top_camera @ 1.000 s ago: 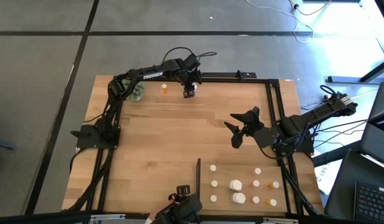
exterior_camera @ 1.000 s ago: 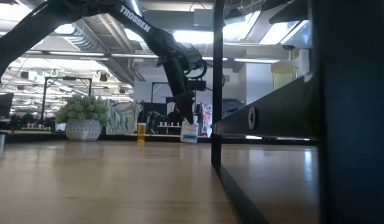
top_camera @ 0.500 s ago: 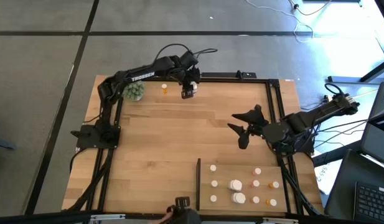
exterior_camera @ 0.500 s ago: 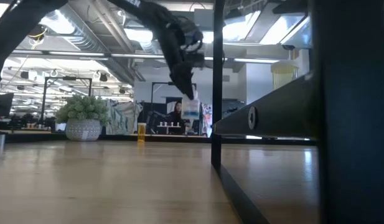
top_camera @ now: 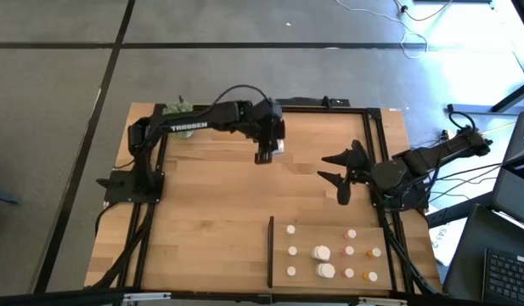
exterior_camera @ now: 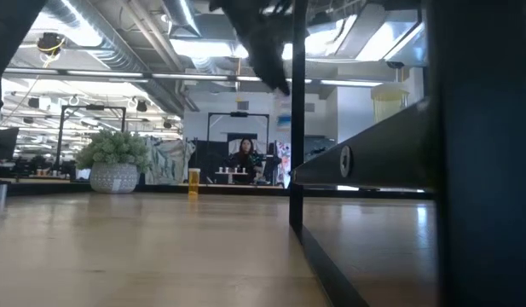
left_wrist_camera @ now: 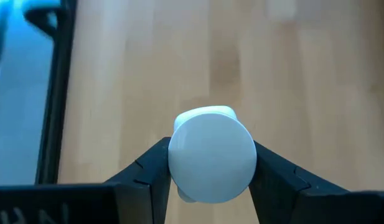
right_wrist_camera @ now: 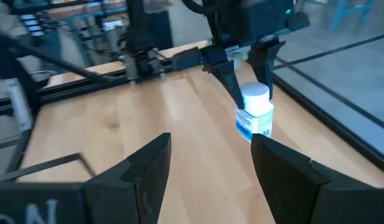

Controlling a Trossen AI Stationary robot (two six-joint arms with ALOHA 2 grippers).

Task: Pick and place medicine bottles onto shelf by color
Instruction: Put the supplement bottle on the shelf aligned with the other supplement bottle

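Carrying a white medicine bottle (right_wrist_camera: 254,116) upright, clamped in the left gripper (top_camera: 265,155); shelf (top_camera: 303,248) lies toward the right arm, whose gripper (top_camera: 340,175) hangs apart, empty.

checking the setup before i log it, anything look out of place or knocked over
Nothing stands out. The bottles on the shelf stand upright, and the left end effector holds a white bottle upright above the table.
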